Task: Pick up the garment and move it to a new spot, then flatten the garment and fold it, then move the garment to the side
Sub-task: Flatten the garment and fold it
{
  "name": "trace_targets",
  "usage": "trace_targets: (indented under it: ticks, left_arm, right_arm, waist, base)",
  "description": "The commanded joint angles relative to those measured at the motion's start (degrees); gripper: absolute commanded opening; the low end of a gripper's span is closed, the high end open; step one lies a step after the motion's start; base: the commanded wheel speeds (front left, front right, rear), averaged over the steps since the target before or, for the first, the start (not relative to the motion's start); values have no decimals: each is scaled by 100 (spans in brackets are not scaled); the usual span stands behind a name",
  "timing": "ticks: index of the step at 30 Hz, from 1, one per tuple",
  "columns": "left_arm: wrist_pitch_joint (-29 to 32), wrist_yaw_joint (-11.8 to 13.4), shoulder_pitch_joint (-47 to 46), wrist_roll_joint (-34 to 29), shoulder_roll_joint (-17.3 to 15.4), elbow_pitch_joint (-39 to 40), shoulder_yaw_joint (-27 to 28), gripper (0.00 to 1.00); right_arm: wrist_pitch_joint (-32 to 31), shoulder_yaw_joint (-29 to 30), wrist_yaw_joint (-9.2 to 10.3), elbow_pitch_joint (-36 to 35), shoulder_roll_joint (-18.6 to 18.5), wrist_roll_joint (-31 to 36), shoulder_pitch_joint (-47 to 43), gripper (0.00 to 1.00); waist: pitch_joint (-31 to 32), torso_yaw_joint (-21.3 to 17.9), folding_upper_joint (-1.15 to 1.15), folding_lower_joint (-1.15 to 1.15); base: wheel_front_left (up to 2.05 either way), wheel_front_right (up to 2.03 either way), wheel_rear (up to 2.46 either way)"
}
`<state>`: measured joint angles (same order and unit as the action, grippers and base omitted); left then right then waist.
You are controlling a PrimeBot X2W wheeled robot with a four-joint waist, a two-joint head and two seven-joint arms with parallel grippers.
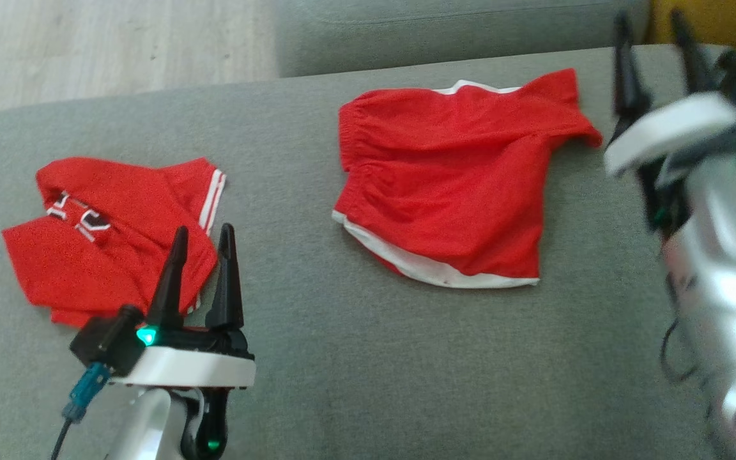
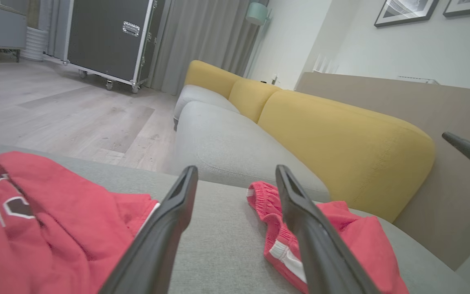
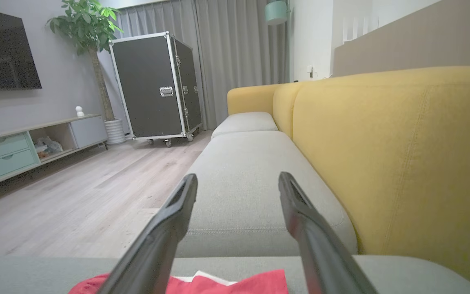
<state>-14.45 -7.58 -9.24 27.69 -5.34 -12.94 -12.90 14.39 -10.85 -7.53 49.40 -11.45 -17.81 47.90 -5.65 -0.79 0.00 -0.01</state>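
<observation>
Red shorts (image 1: 451, 185) with white trim lie roughly flat, a little rumpled, on the grey sofa seat (image 1: 355, 358) at centre right; they also show in the left wrist view (image 2: 333, 232) and as a red edge (image 3: 235, 283) in the right wrist view. A folded red jersey (image 1: 106, 236) with white stripes and lettering lies at the left. My left gripper (image 1: 205, 233) is open, hovering over the jersey's right edge, holding nothing. My right gripper (image 1: 655, 22) is open, raised at the far right beside the shorts' upper corner, fingers empty.
The sofa's yellow backrest (image 3: 402, 155) runs along the right. A second grey seat cushion (image 1: 457, 32) lies beyond. Wooden floor (image 1: 87, 45) is past the seat's far left edge. A black wheeled case (image 3: 157, 85) and a cabinet stand across the room.
</observation>
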Motion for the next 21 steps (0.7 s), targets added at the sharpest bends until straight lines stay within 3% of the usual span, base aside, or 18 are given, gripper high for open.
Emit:
trace_targets:
  ticks: [1,6,10,16,21]
  left_arm:
    - [-55,9,-118,-49,-28,190,172,100]
    - [-55,9,-133,-71,-11,152,120,100]
    - [-55,9,-209,-70,-60,67,22,100]
    - [-26,9,-502,-103,-207,-120,-209,100]
    - [405,9,-1022,-296,-342,-615,-525,100]
  right_arm:
    - [60,113,4,-509,262,243,-402,100]
    - [60,733,4,-1697,753,926,-1920,100]
    - [61,824,4,-2423,851,947,-2814,100]
    - [61,684,4,-2888,855,527,-3211,100]
    - [61,660,4,-3067,856,417,-3252,100]
  waist:
    - [59,-146,0,1]
    - [48,-301,0,1]
    - [-50,-434,0,1]
    - [-247,-642,0,1]
    - [-506,-872,0,1]
  base:
    - [0,0,0]
    - [0,0,0]
    - [0,0,0]
    - [0,0,0]
    - [0,0,0]
